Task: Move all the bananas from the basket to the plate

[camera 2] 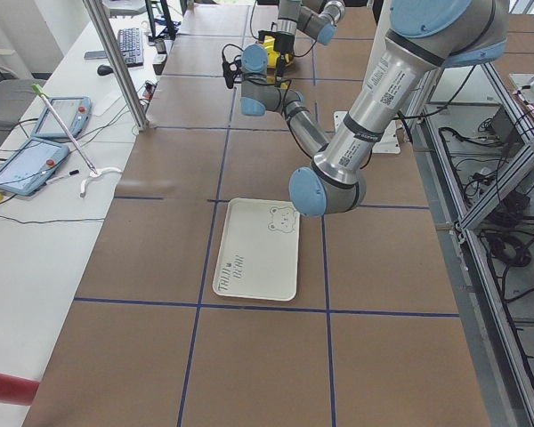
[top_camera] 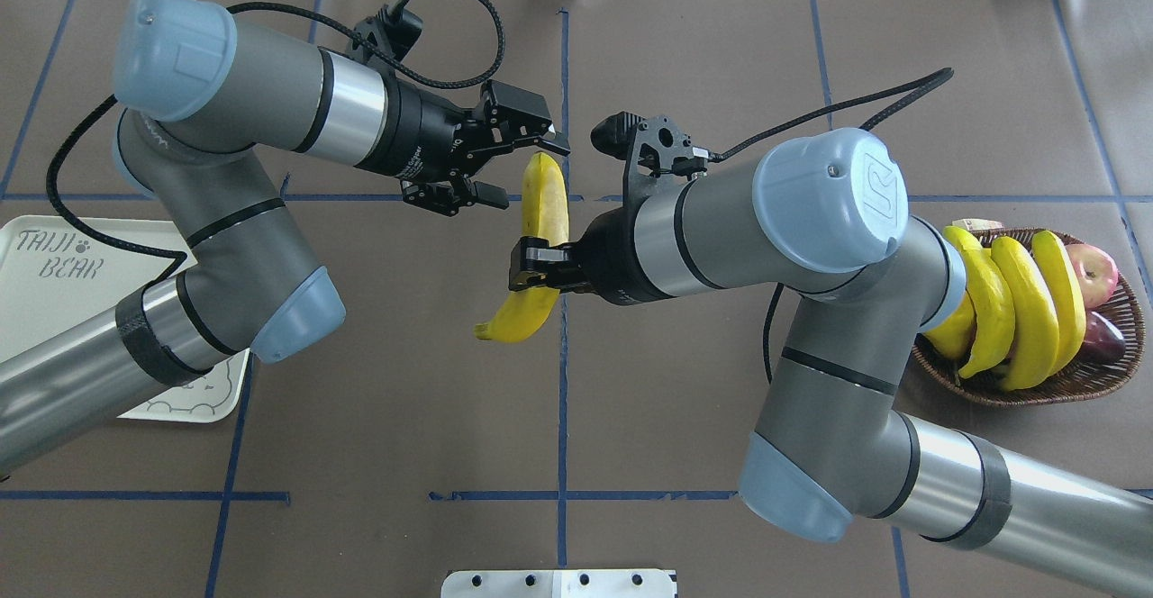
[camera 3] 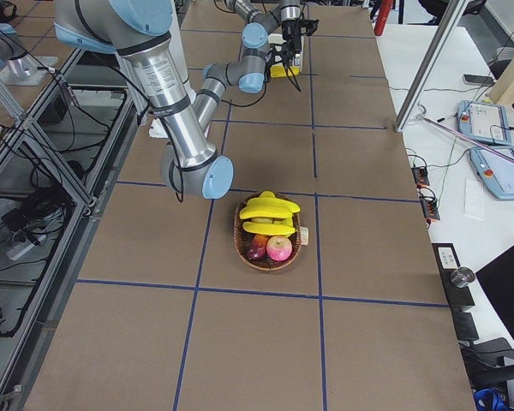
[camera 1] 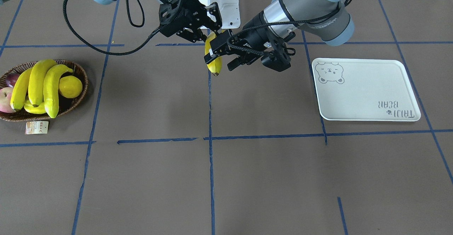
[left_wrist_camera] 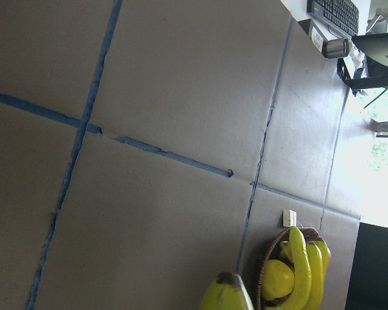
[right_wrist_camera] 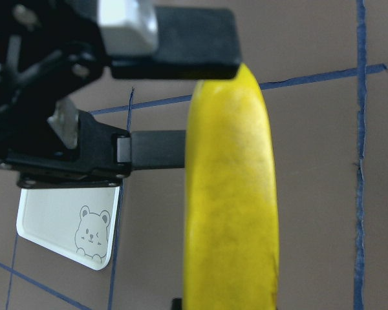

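Observation:
My right gripper is shut on the middle of a yellow banana and holds it in the air above the table's centre line. My left gripper is open, with its fingers on either side of the banana's far end. In the front view the banana hangs between the right gripper and the left gripper. Three more bananas lie in the brown wicker basket on my right. The white bear plate on my left holds nothing.
The basket also holds a round yellow pear, a red apple, a dark plum and another yellow fruit underneath. Its paper tag lies on the table. Blue tape lines cross the brown table; a white base bracket stands by the robot.

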Motion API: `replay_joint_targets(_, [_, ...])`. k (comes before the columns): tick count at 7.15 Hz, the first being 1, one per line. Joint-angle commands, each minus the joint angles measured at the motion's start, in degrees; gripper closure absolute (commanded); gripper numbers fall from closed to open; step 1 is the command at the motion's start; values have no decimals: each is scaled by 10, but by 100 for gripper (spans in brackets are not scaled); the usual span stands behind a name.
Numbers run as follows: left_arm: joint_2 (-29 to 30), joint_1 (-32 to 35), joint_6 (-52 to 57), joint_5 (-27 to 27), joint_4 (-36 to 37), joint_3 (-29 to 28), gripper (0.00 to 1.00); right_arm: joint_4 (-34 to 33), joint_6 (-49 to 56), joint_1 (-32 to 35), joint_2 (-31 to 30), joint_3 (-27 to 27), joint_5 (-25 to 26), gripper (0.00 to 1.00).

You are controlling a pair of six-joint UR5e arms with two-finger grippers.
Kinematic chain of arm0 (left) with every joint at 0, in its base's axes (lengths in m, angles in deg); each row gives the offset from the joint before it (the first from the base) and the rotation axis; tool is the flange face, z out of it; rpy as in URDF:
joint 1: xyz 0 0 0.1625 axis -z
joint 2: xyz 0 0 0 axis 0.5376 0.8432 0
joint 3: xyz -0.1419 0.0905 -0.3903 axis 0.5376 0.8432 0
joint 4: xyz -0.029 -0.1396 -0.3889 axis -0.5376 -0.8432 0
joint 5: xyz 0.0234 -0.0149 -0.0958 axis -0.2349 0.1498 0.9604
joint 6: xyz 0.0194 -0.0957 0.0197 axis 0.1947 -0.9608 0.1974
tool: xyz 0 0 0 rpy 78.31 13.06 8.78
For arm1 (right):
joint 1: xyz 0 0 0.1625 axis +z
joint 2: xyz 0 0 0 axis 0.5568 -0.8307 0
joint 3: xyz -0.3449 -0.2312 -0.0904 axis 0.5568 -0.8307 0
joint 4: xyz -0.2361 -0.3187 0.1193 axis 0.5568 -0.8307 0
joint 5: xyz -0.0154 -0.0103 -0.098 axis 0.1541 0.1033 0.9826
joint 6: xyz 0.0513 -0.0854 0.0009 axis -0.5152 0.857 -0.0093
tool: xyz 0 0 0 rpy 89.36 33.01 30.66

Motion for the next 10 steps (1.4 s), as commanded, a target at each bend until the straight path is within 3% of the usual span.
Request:
replay_joint_targets(1, [1,-9,-1,0,0,0,7,2,-1,0,1,1,0,98])
replay_joint_targets(4, [1,-10,-2,1,-1,1,11,3,-2,0,1,1,-1,98])
replay_joint_targets(5, [0,-14,-2,1,0,8,37,3,-2,0,1,2,-1,98])
replay_joint_targets(6, [-2,-14,-1,2,0,16,74,4,-2,0,1,3,-1,98])
replay_joint_targets(7, [-5,-14,1,2,-1,20,93,2,-2,0,1,4,-2,97])
replay_joint_targets(8, [-7,-14,2,3,0,25,97,3,-2,1,0,4,-3,58])
replay_joint_targets(9, [-9,-14,2,3,0,27,97,3,-5,1,1,5,-3,1])
replay_joint_targets(10, [-9,-14,3,3,0,27,97,3,-20,2,0,9,-4,0])
